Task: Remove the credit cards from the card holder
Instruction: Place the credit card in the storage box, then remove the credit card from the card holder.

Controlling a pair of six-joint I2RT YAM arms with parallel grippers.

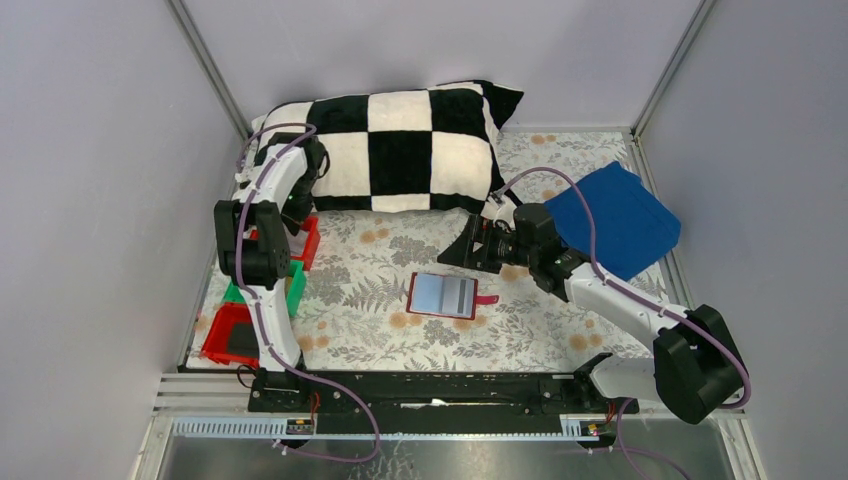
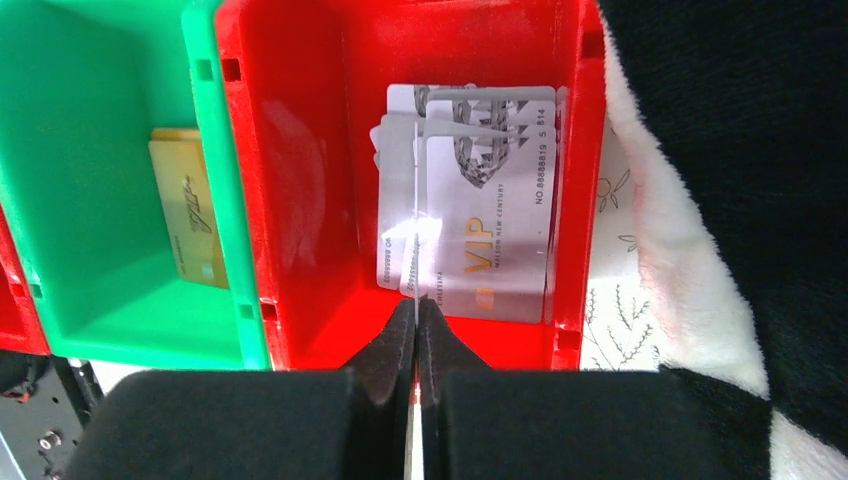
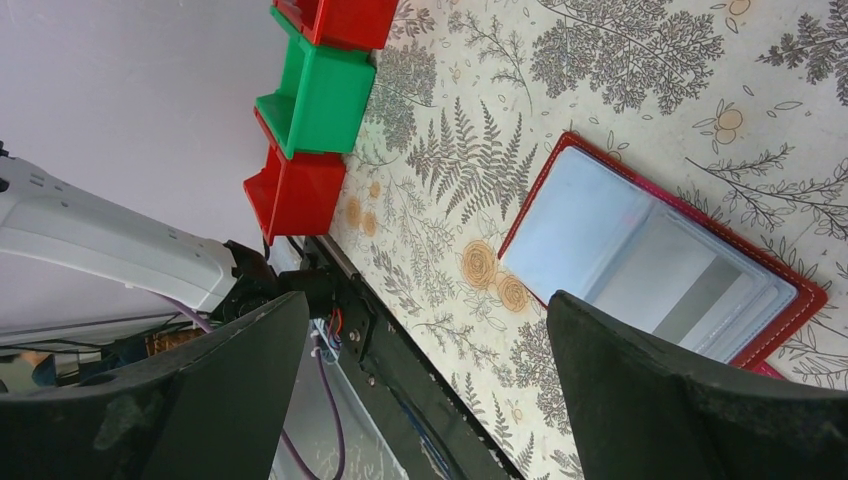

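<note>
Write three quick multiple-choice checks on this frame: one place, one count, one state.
1. The gold card lies in:
A. the green tray
B. the red tray
C. the card holder

2. Trays in the row:
A. two
B. three
C. four

3. The right end effector is:
A. open and empty, near the card holder
B. shut on a card
C. shut on the strap

Answers:
1 A: the left wrist view shows it on the green floor.
2 B: the top view shows red, green, red.
3 A: its fingers stand wide apart with nothing between them.
</note>
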